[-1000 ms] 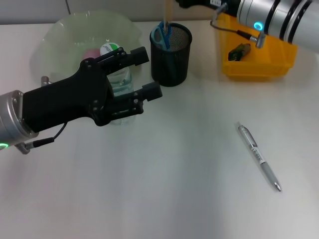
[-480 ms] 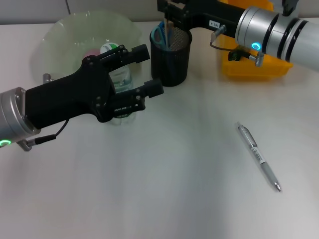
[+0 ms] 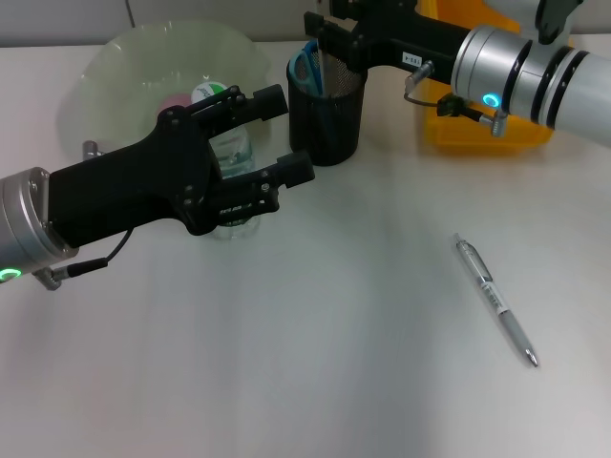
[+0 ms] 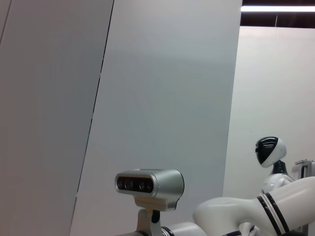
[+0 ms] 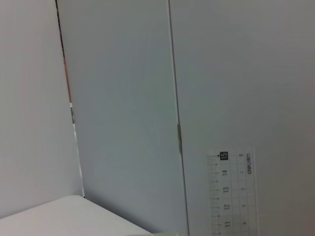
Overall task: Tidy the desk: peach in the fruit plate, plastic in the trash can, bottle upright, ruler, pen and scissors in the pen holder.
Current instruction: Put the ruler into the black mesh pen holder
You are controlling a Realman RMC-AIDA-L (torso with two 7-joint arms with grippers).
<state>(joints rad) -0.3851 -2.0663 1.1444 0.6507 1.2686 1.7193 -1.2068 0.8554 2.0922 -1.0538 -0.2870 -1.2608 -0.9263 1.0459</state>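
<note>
My left gripper (image 3: 279,138) is open, its black fingers above the clear bottle (image 3: 232,149), which stands upright with a white and green cap in front of the fruit plate (image 3: 124,62). A pink peach (image 3: 176,100) lies in that glass plate. My right gripper (image 3: 334,33) hovers over the black mesh pen holder (image 3: 329,119), shut on the ruler (image 5: 231,196), which hangs down into the holder. Blue-handled scissors (image 3: 305,67) stand inside the holder. The silver pen (image 3: 493,299) lies on the table at the right.
A yellow trash can (image 3: 477,136) sits at the back right, partly covered by my right arm. White table surface spreads across the front, between the pen and my left arm.
My right gripper has come in from the upper right and sunk toward the pen holder, lowering the ruler into it. My left gripper has barely shifted above the bottle.
</note>
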